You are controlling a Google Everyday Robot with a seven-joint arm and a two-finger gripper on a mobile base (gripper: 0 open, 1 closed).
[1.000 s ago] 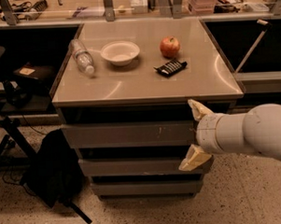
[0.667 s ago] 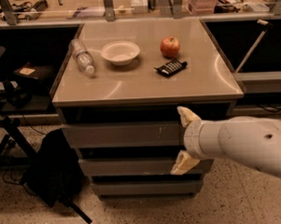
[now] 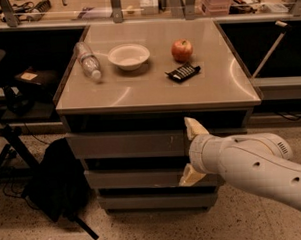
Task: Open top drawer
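The top drawer (image 3: 126,144) is the uppermost grey flat front under the counter, with small pale scuffs right of centre. It looks closed, flush with the cabinet. My gripper (image 3: 190,153) reaches in from the right on a white arm (image 3: 252,162). Its two cream fingers are spread apart, one fingertip (image 3: 192,126) at the drawer's top edge and the other (image 3: 189,176) below its bottom edge. The gripper sits right in front of the drawer's right part and is open, holding nothing.
On the counter (image 3: 154,87) lie a plastic bottle (image 3: 88,60), a white bowl (image 3: 129,56), a red apple (image 3: 181,50) and a dark snack bag (image 3: 182,72). Two lower drawers (image 3: 133,179) sit beneath. A black bag (image 3: 53,181) lies on the floor at left.
My gripper has moved left across the cabinet front, from near its right edge to the right part of the top drawer. The drawer has not moved.
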